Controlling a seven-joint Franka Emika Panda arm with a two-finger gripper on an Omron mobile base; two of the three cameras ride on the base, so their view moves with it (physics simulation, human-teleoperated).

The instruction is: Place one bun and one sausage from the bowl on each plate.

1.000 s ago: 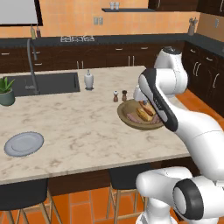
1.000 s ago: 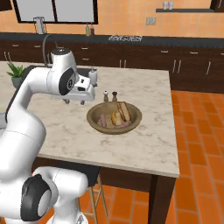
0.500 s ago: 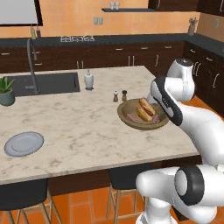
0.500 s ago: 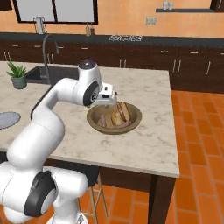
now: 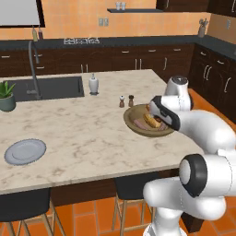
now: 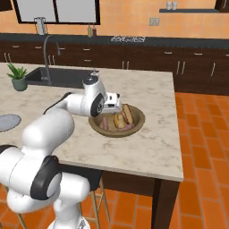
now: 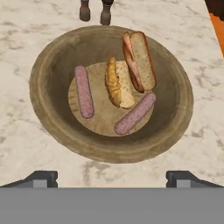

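While our gripper [image 7: 112, 177] hovers above the bowl [image 7: 43, 65], jaws apart and empty, we are choosing an item. Next, we judge, comes descent onto the bun [image 7: 117, 83] at its centre.

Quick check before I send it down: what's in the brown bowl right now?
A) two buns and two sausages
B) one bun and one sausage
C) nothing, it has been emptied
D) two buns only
A. The hand view shows the bowl holding two buns, one at the centre and one at the upper right, plus two sausages, one on the left and one at the lower right.
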